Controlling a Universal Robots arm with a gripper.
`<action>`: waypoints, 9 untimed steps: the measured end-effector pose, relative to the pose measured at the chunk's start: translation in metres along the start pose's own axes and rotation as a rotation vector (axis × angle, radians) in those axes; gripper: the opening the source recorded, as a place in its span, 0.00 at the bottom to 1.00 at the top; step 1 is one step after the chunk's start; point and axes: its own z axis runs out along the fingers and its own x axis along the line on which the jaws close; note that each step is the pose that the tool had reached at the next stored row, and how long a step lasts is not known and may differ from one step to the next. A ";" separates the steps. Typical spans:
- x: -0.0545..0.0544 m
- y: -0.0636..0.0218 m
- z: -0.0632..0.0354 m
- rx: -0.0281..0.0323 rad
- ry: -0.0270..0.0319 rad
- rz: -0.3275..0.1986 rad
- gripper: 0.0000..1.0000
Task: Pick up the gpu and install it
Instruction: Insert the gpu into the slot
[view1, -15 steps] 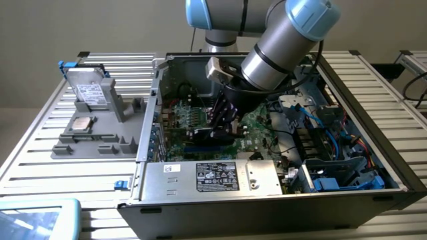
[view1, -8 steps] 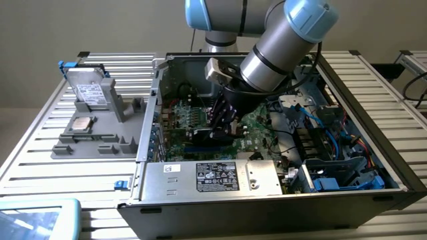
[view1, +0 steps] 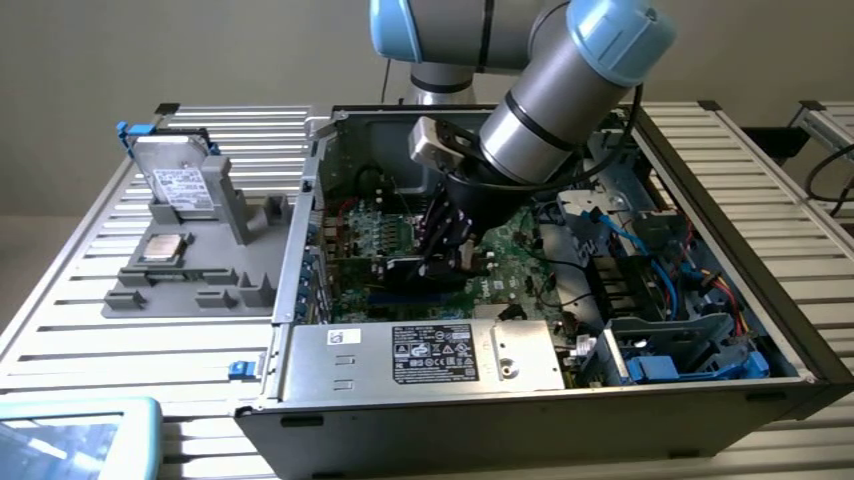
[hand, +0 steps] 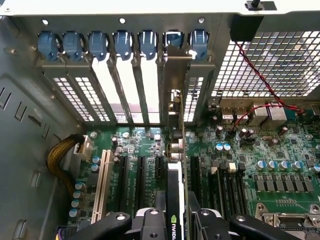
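My gripper (hand: 176, 227) is shut on the gpu (hand: 174, 195), which stands on edge between the black fingers (hand: 150, 225) with a green logo on its dark edge. The card's silver bracket (hand: 175, 85) lines up with one of the rear slot openings of the case, under a blue clip. The card sits low over the green motherboard (hand: 260, 150), among the black expansion slots; whether it is seated I cannot tell. In the exterior view the arm reaches down into the open computer case (view1: 334, 130), and the gripper (view1: 447, 245) holds the dark gpu (view1: 430, 262) above the motherboard (view1: 514, 270).
A row of blue slot clips (hand: 100, 45) lines the rear wall. A yellow sleeved cable bundle (hand: 60, 160) and a white slot (hand: 102, 185) lie beside the card. The power supply (view1: 427, 355), blue cables (view1: 667, 290) and drive cage crowd the case. A grey fixture (view1: 187, 250) holds a drive on the exterior view's left.
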 end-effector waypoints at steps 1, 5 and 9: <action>0.000 0.0001 0.0000 0.0000 0.0000 0.000 0.27; 0.000 -0.0001 0.0003 0.0000 0.0000 0.000 0.27; -0.001 0.0001 0.0010 -0.0003 -0.0007 -0.001 0.27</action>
